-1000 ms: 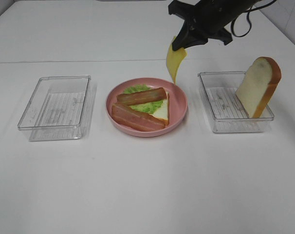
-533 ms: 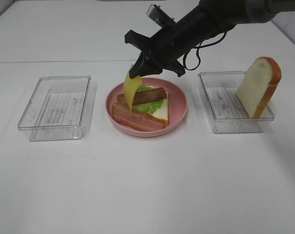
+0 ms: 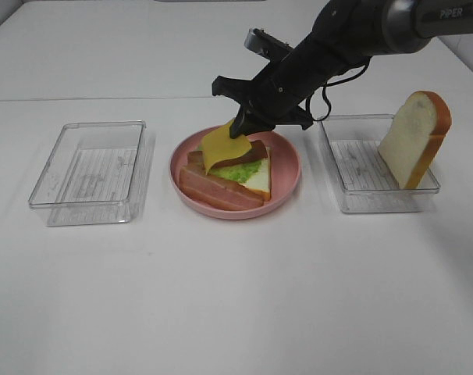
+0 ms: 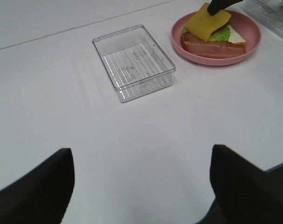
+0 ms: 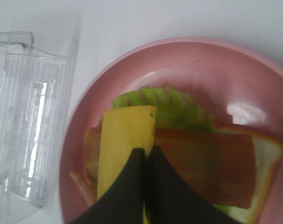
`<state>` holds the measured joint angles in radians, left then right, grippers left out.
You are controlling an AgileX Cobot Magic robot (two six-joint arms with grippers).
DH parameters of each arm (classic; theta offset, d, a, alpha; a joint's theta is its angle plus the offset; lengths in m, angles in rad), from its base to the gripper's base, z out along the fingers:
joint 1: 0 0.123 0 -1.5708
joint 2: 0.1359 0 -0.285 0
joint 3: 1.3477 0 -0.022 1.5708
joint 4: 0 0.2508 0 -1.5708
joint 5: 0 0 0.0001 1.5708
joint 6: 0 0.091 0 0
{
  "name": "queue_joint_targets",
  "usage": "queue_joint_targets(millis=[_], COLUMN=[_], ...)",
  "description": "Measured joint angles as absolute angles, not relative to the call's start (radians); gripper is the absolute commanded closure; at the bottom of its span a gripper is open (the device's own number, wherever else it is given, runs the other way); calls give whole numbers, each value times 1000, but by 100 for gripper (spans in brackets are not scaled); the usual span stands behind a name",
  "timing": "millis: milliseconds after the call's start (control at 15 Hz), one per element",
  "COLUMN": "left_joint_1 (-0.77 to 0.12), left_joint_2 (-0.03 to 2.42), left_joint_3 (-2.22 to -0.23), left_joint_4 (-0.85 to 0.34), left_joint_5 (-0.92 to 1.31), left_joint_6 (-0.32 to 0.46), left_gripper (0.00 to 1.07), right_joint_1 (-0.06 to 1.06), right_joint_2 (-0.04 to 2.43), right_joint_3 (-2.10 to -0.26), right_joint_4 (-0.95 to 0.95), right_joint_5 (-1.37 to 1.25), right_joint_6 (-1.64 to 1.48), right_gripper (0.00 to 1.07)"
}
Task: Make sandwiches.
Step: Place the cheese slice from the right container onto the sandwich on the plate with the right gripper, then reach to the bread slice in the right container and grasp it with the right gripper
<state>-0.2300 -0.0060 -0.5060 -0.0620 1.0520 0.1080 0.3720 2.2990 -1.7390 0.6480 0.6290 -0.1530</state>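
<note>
On the pink plate (image 3: 289,169) lies an open sandwich: a white bread slice (image 3: 259,178), green lettuce (image 3: 235,169) and two bacon strips (image 3: 218,190). My right gripper (image 3: 241,128) is shut on a yellow cheese slice (image 3: 219,147), whose lower part rests on the far bacon strip. The right wrist view shows the shut fingertips (image 5: 144,161) pinching the cheese (image 5: 123,135) over bacon (image 5: 204,165) and lettuce (image 5: 174,107). Another bread slice (image 3: 414,139) stands upright in the right tray (image 3: 353,183). My left gripper (image 4: 139,150) hangs open over bare table, far from the plate (image 4: 253,39).
An empty clear tray (image 3: 88,170) sits left of the plate, also seen as the tray (image 4: 132,60) in the left wrist view. The right arm (image 3: 338,39) reaches in from the upper right above the right tray's corner.
The right gripper carried the cheese from above the plate's right rim leftward over the plate, then lowered it until it lies on the bacon. The left gripper stayed still.
</note>
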Motion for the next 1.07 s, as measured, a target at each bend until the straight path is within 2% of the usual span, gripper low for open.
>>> queue_joint_targets(millis=[333,467,533,600,667,933,1067], left_joint_1=[-230,-230,-230,-230,-230,-230,-230], left_joint_2=[-6,-6,-6,-6,-6,-6,-6], left_joint_3=[-506,-506,-506,-506,-506,-506,-506], left_joint_4=[-62,-62,-62,-62,-62,-62,-62], left_joint_5=[1052,1052,1052,1052,1052,1052,1052], left_joint_6=[108,108,108,108,108,108,108], left_gripper=[30,30,30,30,30,30,30], right_joint_1=[372,372,372,372,372,372,368], right_joint_2=[2299,2299,2299,2299,2299,2267,2171], right_joint_3=[-1739,-1739,-1739,-1739,-1739,-1739,-1739], right_joint_4=[502,498,498,498,497,456,391], right_joint_5=[626,626,626,626,627,655,687], right_joint_6=[-38,-32,-32,-32,-32,-32,-18], right_gripper=[106,83,54,47,34,31,31])
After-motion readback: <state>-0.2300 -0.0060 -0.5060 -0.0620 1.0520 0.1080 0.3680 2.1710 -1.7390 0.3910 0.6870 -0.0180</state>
